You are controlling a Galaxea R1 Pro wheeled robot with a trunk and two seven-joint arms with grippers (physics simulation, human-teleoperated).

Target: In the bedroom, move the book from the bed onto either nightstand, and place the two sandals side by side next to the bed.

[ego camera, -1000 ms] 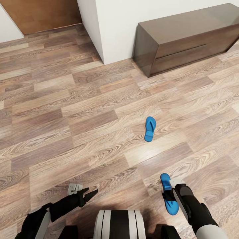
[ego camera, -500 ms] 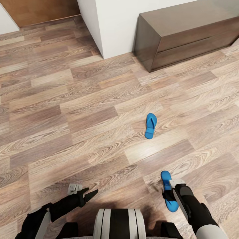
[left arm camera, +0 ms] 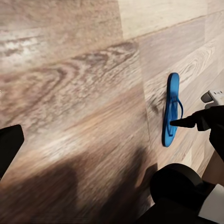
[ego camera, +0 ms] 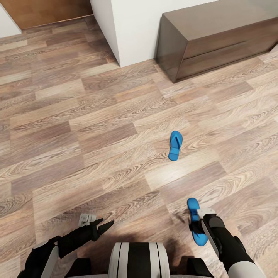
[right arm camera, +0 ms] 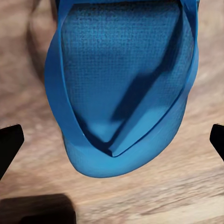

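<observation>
Two bright blue sandals lie on the wood-plank floor. One sandal (ego camera: 175, 145) rests alone in the middle of the floor ahead. The other sandal (ego camera: 194, 210) (left arm camera: 171, 109) (right arm camera: 123, 93) lies close in front of me on the right. My right gripper (ego camera: 197, 228) (right arm camera: 112, 142) hovers right over it, open, with a fingertip (right arm camera: 9, 144) on each side of the strap end. My left gripper (ego camera: 105, 224) hangs low at the left, open and holding nothing. The book and the bed are out of view.
A long low dark-wood cabinet (ego camera: 216, 42) with a drawer seam stands against the white wall (ego camera: 135, 27) at the back right; I cannot tell whether it is a nightstand. A brown door (ego camera: 46, 9) shows at the back left. My base (ego camera: 138, 259) fills the bottom centre.
The view of the room has slid slightly, so the camera moved a little. Both grippers keep their places in the picture, but both sandals have shifted slightly up it.
</observation>
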